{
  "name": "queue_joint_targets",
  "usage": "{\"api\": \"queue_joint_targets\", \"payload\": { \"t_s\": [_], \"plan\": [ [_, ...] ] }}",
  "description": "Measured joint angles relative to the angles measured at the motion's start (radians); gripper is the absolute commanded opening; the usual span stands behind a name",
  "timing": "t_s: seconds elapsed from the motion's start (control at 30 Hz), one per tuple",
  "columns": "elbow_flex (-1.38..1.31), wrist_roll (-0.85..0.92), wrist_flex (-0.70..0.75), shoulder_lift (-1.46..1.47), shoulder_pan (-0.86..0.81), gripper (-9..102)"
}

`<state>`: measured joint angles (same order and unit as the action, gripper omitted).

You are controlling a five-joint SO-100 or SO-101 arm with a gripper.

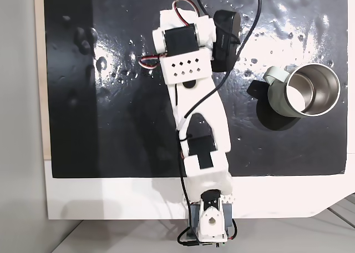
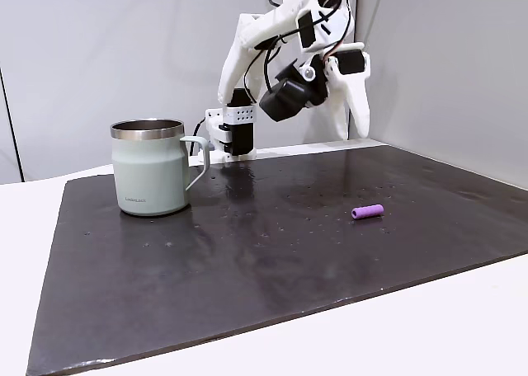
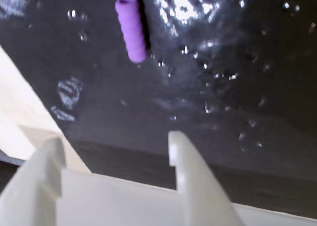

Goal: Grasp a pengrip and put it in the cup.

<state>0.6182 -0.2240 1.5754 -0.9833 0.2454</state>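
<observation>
Ahead of the released, empty pincer (image 3: 116,144) in the wrist view, the purple pengrip (image 3: 131,28) is seen lying flat on the black mat (image 3: 237,87), its long axis roughly along the approach, in line with the gap.

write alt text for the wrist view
A small purple pengrip lies on the glossy black mat near the top of the picture, untouched. The gripper hangs above the mat at the bottom edge, its white jaws open with nothing between them.
</observation>
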Motion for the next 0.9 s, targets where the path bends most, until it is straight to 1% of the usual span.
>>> {"api": "queue_joint_targets", "payload": {
  "t_s": [0.17, 0.57, 0.77, 0.9],
  "plan": [
    [-0.152, 0.0, 0.011, 0.141, -0.005, 21],
    [-0.376, 0.0, 0.011, 0.419, 0.009, 21],
    [-0.453, 0.0, -0.025, 0.537, 0.009, 21],
    [-0.456, 0.003, -0.057, 0.577, 0.009, 20]
  ]
}}
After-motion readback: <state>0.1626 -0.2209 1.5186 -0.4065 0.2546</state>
